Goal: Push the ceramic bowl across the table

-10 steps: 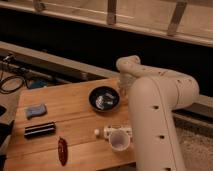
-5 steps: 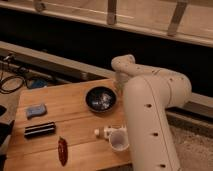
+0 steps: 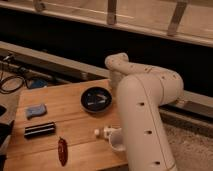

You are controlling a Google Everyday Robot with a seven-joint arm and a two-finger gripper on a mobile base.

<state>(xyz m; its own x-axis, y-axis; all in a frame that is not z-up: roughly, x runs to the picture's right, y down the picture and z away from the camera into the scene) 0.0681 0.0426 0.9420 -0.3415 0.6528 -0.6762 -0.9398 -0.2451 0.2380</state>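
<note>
Camera view: ceramic bowl [image 3: 96,99] sits on the table [image 3: 65,100], far-right part. Gripper [image 3: 114,91] is just beside the bowl's right rim; its grip state cannot be told. White mug [image 3: 117,140] stands nearer.

We see a glossy black round ceramic bowl [image 3: 96,99] with pale glints on the light-brown grained wooden table [image 3: 70,115], the cream-white arm's gripper [image 3: 114,93] just beside its right rim.

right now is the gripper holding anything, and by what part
It cannot be told. The gripper sits at the right rim of the ceramic bowl on the table, but the robot's own arm hides any hold.
</note>
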